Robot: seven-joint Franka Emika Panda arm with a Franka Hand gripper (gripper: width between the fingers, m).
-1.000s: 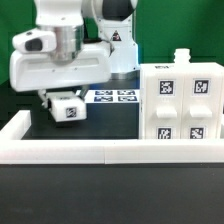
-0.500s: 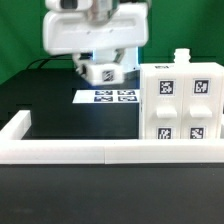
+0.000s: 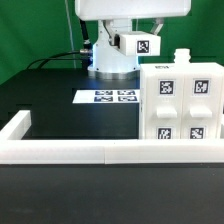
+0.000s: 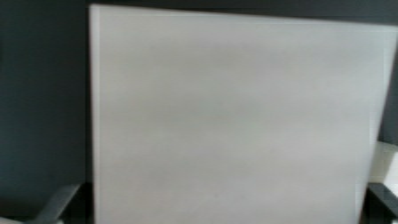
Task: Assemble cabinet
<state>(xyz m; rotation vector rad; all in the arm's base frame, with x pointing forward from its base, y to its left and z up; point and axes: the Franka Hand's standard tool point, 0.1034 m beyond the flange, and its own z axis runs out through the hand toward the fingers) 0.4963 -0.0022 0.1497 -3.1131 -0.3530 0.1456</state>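
Observation:
The cabinet body (image 3: 180, 105) is a large white block with square tag markers, standing at the exterior view's right with a small knob (image 3: 181, 56) on top. My gripper (image 3: 124, 36) is high at the top of the exterior view, shut on a small white cabinet part (image 3: 139, 43) with a tag, held in the air just left of and above the body's top. In the wrist view that white part (image 4: 231, 110) fills nearly the whole picture between my dark fingers (image 4: 50, 205); my gripper (image 4: 222, 208) is closed around it.
The marker board (image 3: 110, 97) lies flat on the black table left of the body. A long low white border wall (image 3: 70, 150) runs along the front and turns back at the exterior view's left. The robot base (image 3: 110, 62) stands behind.
My gripper has risen with the white part from low at the exterior view's left to high up beside the cabinet body's top, moving right.

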